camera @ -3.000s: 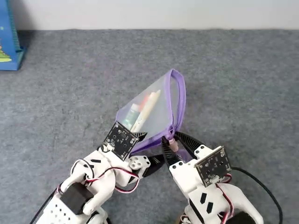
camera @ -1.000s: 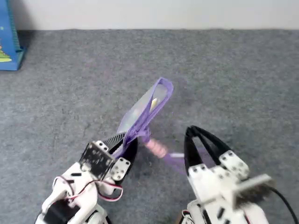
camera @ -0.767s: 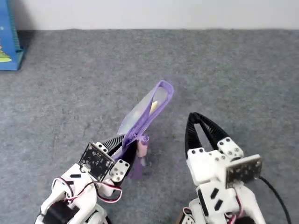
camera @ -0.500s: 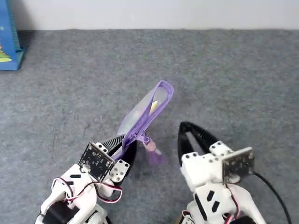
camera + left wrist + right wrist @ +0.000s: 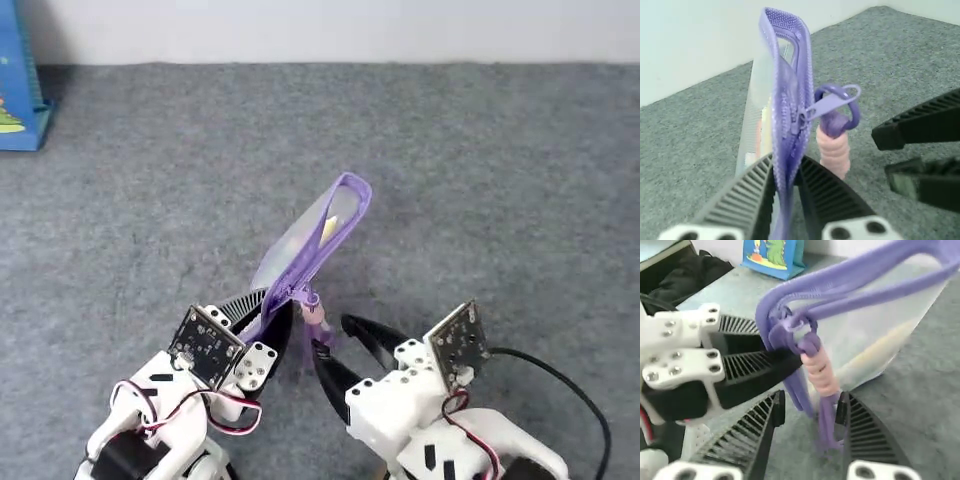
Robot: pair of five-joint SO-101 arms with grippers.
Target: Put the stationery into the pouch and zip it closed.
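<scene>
1. Gripping the near end of the pouch (image 5: 310, 235), the left pincer (image 5: 272, 308) is clamped on the purple zip band and holds the pouch up on its edge over the desk (image 5: 500, 150), close to the middle of the near edge
2. The pouch's long axis runs from that grip away toward the far edge, leaning a little to the right side, with the free end raised highest
3. The stationery (image 5: 328, 226) is inside, visible through the clear wall as pale sticks lying along the same axis
4. The zipper pull (image 5: 832, 100) sits at the held end, just beyond the left pincer's fingers, and a pink charm (image 5: 835, 150) hangs from it on the pouch's right side
5. The right pincer (image 5: 810, 402) is partly open and holds nothing; the charm dangles just ahead of its fingertips and in line with the gap between them, though whether it touches either finger I cannot tell
6. In the right wrist view the purple bands part beyond the slider, so I judge the mouth not yet zipped and the step in hand to be taking hold of the pull
7. The right arm is the free one; once it has closed on the pull, the pull would have to travel along the pouch's long axis, away from the left pincer and toward the far edge
8. The charm hangs loose and could swing out of the closing fingers, and the left grip has to resist the drag
9. A blue box (image 5: 15, 80) stands at the far left corner, well apart
</scene>
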